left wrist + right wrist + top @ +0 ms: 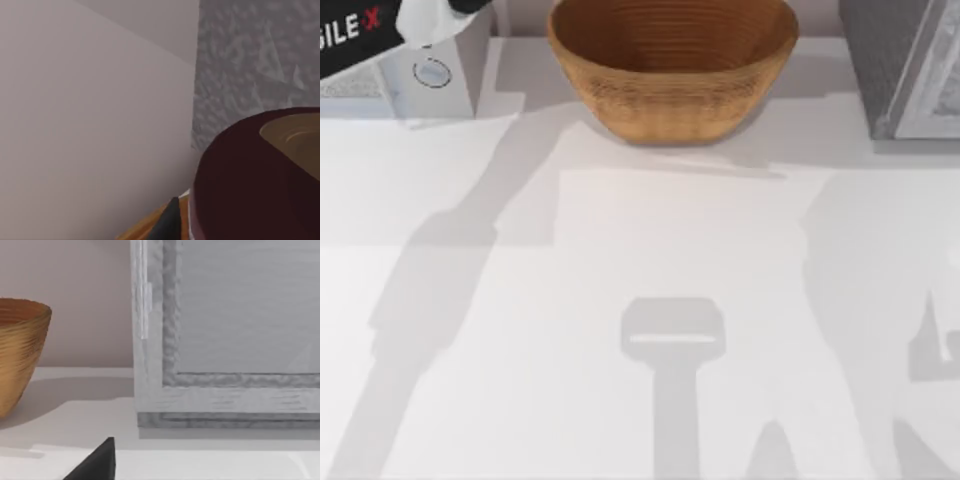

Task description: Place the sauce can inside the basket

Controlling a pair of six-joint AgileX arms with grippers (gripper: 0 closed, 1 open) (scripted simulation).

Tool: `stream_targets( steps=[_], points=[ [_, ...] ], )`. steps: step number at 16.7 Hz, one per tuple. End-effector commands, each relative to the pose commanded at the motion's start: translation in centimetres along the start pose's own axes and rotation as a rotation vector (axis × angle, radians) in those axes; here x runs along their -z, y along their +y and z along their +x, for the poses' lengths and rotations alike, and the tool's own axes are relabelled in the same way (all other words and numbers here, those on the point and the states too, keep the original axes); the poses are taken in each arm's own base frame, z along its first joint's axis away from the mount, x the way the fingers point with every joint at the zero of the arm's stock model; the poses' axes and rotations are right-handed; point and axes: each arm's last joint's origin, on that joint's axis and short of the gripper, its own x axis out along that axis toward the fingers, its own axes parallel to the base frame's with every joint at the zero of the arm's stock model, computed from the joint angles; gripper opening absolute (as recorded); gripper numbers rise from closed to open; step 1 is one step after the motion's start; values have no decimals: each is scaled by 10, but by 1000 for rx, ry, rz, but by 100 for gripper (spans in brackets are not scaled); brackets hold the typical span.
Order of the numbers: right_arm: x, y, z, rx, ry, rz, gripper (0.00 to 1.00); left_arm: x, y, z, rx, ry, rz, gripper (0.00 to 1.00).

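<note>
The sauce can [250,180] sits very close in the left wrist view, its dark maroon lid facing the camera above a strip of the basket. My left gripper [200,227] is shut on it, with one dark fingertip [167,222] against its side. In the top view, my left arm [430,20] hangs high over the table's far left corner. The tan woven basket [670,95] stands at the far middle of the table, open side up, and its wall [17,355] is also in the right wrist view. A dark part of my right gripper [95,462] is low over the table.
A grey box [430,75] stands at the far left under my left arm. A grey framed cabinet [910,70] stands at the far right, and its front [225,340] is near my right gripper. Arm shadows lie across the white table [640,300].
</note>
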Motion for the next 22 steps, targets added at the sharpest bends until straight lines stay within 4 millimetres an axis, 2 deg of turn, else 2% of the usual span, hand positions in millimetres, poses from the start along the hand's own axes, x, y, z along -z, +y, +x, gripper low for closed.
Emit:
stream_targets(
  steps=[2, 8, 13, 22],
  points=[
    [0, 0, 0, 0, 0, 0, 100, 3, 0, 10, 1, 1, -1, 0],
    [0, 0, 0, 0, 0, 0, 100, 19, -1, 59, 2, -2, -1, 0],
    [0, 0, 0, 0, 0, 0, 100, 20, -1, 62, 2, -2, -1, 0],
    [0, 0, 0, 0, 0, 0, 100, 20, -1, 62, 2, -2, -1, 68]
  ],
)
